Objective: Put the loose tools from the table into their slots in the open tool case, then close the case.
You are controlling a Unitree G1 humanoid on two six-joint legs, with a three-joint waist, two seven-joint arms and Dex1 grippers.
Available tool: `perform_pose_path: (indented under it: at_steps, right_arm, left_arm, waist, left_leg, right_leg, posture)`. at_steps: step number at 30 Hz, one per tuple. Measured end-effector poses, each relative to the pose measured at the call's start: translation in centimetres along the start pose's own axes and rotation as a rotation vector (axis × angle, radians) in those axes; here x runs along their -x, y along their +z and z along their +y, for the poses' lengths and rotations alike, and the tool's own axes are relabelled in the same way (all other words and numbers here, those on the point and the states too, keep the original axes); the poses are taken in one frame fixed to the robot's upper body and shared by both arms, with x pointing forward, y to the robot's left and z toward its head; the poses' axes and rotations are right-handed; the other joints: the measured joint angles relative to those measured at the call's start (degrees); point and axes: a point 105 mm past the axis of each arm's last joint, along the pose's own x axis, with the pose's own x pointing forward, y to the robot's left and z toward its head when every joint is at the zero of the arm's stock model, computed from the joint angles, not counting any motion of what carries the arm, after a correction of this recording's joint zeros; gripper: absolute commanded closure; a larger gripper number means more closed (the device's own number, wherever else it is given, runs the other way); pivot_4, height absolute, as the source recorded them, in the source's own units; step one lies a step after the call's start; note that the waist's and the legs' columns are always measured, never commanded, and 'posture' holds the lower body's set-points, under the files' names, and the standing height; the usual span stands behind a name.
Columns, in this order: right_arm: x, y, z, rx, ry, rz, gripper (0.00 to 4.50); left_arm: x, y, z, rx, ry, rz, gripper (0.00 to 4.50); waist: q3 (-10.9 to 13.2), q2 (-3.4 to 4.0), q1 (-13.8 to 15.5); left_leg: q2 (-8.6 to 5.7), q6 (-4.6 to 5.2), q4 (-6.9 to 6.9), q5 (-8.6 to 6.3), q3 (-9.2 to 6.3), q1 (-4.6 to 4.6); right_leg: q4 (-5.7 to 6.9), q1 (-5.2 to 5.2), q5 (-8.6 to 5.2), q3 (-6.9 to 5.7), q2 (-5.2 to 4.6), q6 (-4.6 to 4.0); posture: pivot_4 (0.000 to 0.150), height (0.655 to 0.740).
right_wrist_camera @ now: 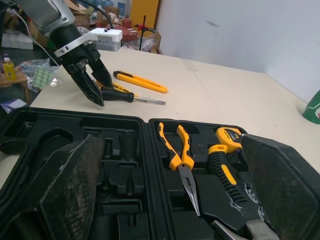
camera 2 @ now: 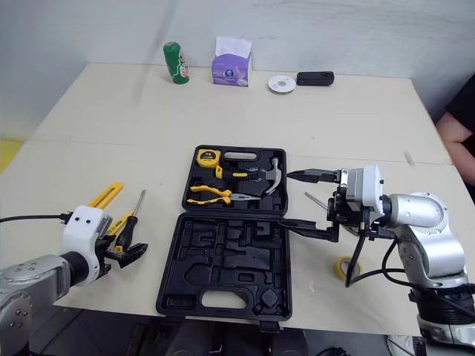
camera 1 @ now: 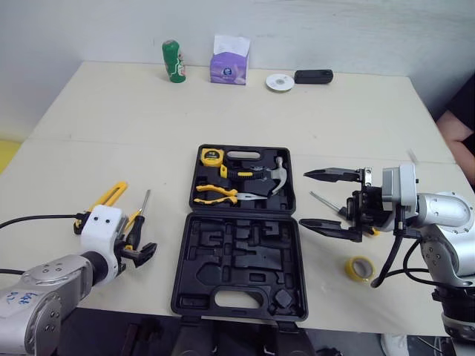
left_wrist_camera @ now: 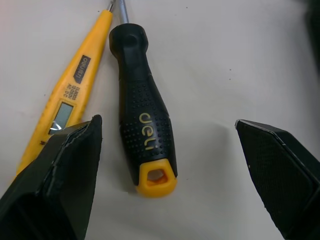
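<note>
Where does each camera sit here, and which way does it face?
Head eyes: forward and down over the table and open tool case; both arms, left gripper, right gripper.
Left wrist: along its open fingers down at the black screwdriver.
Right wrist: along its open fingers across the case toward the left gripper.
Shared: head and right wrist both show the pliers.

Matt black plastic tool case [camera 1: 237, 261]; screwdriver [left_wrist_camera: 143, 131] grip looks stippled, perhaps rubber.

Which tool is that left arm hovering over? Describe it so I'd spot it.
Look left of the open black plastic tool case, at the left end effector. It's the black rubber-handled screwdriver with a yellow looped end cap; the slim tester pen lying beside it is all yellow.
</note>
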Motion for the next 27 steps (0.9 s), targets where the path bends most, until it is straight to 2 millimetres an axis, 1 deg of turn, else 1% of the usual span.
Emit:
perform_pose_path:
  at_steps: [5,10,13,17,19,23,27]
  right_arm:
    - [0.1,-0.3,0.2,-0.016,-0.009,0.004,0.00]
    - [0.2,-0.5,0.2,-0.019,-0.029,0.012,0.00]
    - [-0.1,-0.1,0.3,0.004,-0.032,0.009,0.00]
    - [-0.3,0.4,0.0,0.021,-0.039,0.004,0.00]
    - [-0.5,0.6,0.0,0.024,-0.040,0.005,0.00]
    - [-0.7,0.9,0.1,0.020,-0.037,0.005,0.00]
    - [-0.9,1.2,0.2,0.005,-0.026,0.001,0.00]
  left_arm:
    - [-0.6,0.5,-0.1,0.005,0.027,-0.015,0.01]
    - [-1.2,0.4,0.4,0.026,0.054,0.000,0.01]
    - [-1.4,0.3,0.3,0.029,0.053,-0.007,0.80]
    - [-1.5,0.1,0.3,0.038,0.053,-0.016,2.63]
    - [-1.5,0.1,0.3,0.038,0.048,-0.022,3.41]
    - [-1.6,0.1,0.4,0.036,0.042,-0.027,3.43]
    - [-1.8,0.5,0.6,0.047,0.029,-0.065,3.43]
  waist:
    - [0.00,0.00,0.38]
    - [0.00,0.00,0.64]
    - [0.00,0.00,0.80]
    - [-0.01,0.01,0.79]
    - [-0.01,0.02,0.80]
    - [-0.02,0.03,0.80]
    - [-0.02,0.03,0.84]
  left_leg:
    - [0.00,0.00,0.01,0.00,0.00,-0.01]
    - [0.00,0.01,0.01,0.00,0.01,-0.03]
    - [0.01,0.00,0.01,-0.01,0.01,-0.02]
    - [0.01,0.00,0.01,-0.01,0.01,0.00]
    - [0.01,-0.01,0.00,-0.01,0.01,0.00]
    - [0.01,-0.01,0.00,-0.01,0.01,0.00]
    - [0.02,-0.01,0.00,-0.02,0.00,-0.01]
  right_leg:
    - [-0.02,0.00,0.01,0.00,0.01,0.02]
    - [-0.08,0.00,0.02,0.00,0.02,0.04]
    - [-0.08,0.00,0.03,0.00,0.02,0.04]
    - [-0.08,0.02,0.03,0.00,0.02,0.04]
    - [-0.08,0.02,0.03,0.00,0.02,0.04]
    - [-0.08,0.02,0.03,0.00,0.02,0.04]
    - [-0.08,0.01,0.03,-0.01,0.02,0.04]
  posture:
    - [0.150,0.7400]
    - [0.150,0.7400]
    - [0.150,0.7400]
    - [0.150,0.7400]
    - [0.150,0.7400]
    - [0.150,0.7400]
    - [0.150,0.7400]
